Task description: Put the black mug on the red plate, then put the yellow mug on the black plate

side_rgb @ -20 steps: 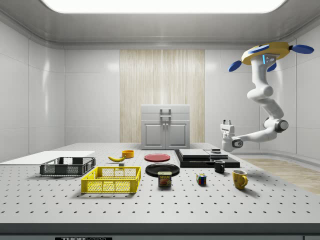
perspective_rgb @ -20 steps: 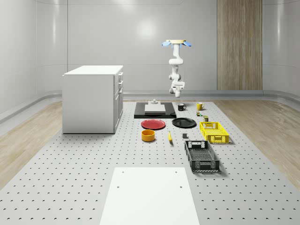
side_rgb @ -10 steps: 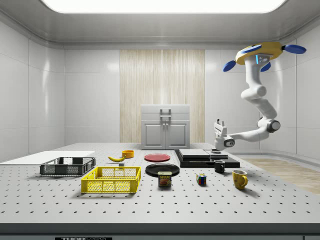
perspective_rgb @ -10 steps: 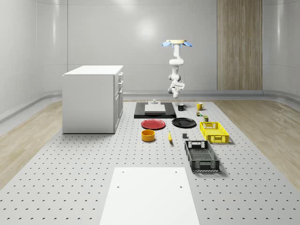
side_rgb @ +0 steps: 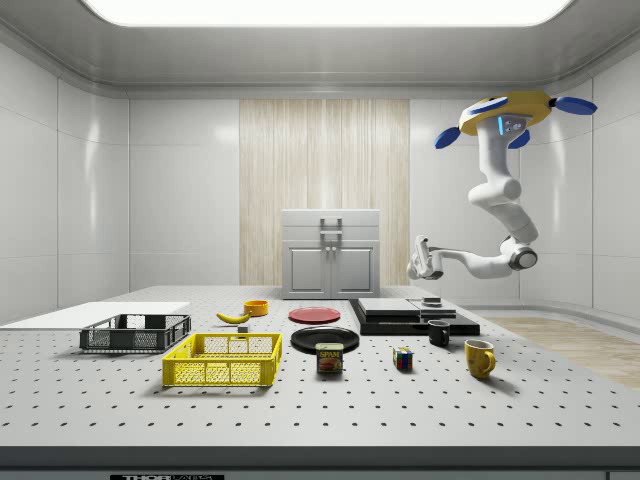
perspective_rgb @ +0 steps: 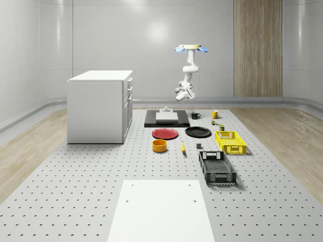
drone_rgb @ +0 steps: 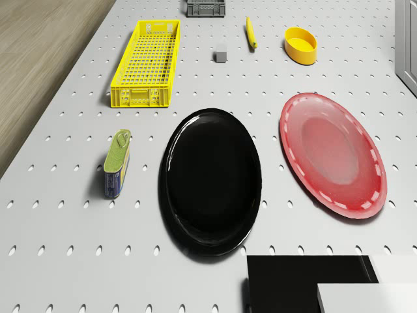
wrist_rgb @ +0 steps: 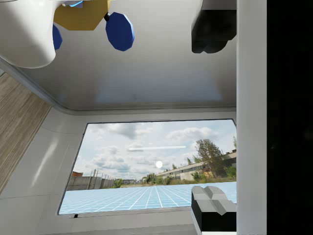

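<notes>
The black mug and the yellow mug stand on the table's far end, the black mug beside a black slab. The red plate and black plate lie side by side, both bare. The drone hovers high above the mugs' end of the table. Its arm hangs bent, and the gripper is up in the air over the slab, well above both mugs. In the wrist view the gripper is open and holds nothing, and it looks up toward the drone's rotors.
A white cabinet stands at the whole-scene view's left. Near the plates are a tin can, a yellow crate, a grey cube, a banana and a yellow bowl. A black crate and a white sheet lie nearer.
The drone has drifted toward the side view's left. The arm has swung the gripper up and away from above the black mug, toward the slab. The mugs and plates have not moved.
</notes>
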